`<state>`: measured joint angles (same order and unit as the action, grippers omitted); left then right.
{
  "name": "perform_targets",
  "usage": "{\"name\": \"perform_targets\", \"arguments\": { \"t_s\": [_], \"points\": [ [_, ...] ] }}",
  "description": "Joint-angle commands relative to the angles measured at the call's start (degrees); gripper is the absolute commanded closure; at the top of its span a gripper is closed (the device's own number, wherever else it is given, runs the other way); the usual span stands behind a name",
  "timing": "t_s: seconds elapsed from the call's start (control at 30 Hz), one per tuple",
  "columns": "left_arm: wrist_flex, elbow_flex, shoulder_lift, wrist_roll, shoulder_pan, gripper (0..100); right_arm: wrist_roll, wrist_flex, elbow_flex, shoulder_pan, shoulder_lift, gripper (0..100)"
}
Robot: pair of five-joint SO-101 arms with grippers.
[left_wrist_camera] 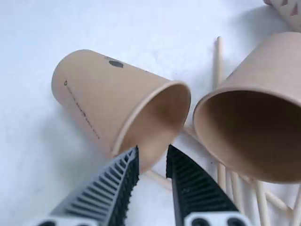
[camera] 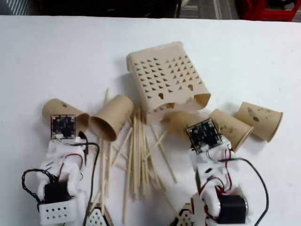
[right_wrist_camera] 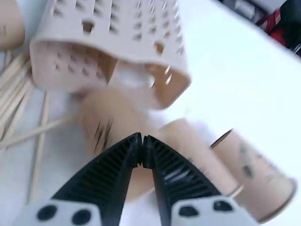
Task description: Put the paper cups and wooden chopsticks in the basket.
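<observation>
L hand point(left_wrist_camera: 151, 154) is held low, near left, fingers slightly parted at the rim of a toppled paper cup point(left_wrist_camera: 108, 99). R hand point(right_wrist_camera: 142, 142) is pressed together over a second cup point(right_wrist_camera: 106, 122) at the tipped basket point(right_wrist_camera: 113, 47) mouth, centre. Chopsticks point(camera: 136, 155) are strewn between the arms.

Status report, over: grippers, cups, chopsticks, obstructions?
Left gripper open at rim of leftmost paper cup. Right gripper shut above middle paper cup. Basket on its side, wooden chopsticks scattered at its mouth.
</observation>
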<state>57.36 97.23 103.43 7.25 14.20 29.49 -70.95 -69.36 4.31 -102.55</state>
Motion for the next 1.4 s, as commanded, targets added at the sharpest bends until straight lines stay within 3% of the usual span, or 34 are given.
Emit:
{"name": "perform_targets", "arguments": {
  "t_s": [0.0, 0.2, 0.43, 0.57, 0.7, 0.9, 1.17, 1.37],
  "points": [
    [-1.32, -0.26, 0.48, -0.18, 0.66, 88, 1.05, 0.84, 7.56, -0.66, 0.40, 96.1],
    [-1.23, -0.26, 0.48, -0.18, 0.57, 88, 0.97, 2.07, 11.08, -0.75, 7.78, 87.4],
    [0.00, -0.26, 0.48, -0.18, 0.40, 88, 1.41, 6.99, 20.84, -1.01, 36.53, 86.3],
    [0.00, -0.26, 0.48, -0.18, 0.40, 88, 1.93, 7.08, 29.71, -1.19, 53.49, 73.7],
    [0.00, -0.26, 0.48, -0.18, 0.40, 88, 9.41, 7.16, 35.34, -1.27, 66.77, 61.4],
    [0.00, -0.26, 0.48, -0.18, 0.40, 88, 20.48, 11.38, 40.44, -3.65, 81.19, 61.6],
    [0.00, -0.26, 0.48, -0.18, 0.40, 88, 21.10, 27.74, 40.35, -4.88, 93.32, 62.9],
    [-0.09, -0.26, 0.48, -0.18, 0.40, 88, 20.13, 32.84, 40.53, -3.47, 98.15, 76.9]
  ]
}}
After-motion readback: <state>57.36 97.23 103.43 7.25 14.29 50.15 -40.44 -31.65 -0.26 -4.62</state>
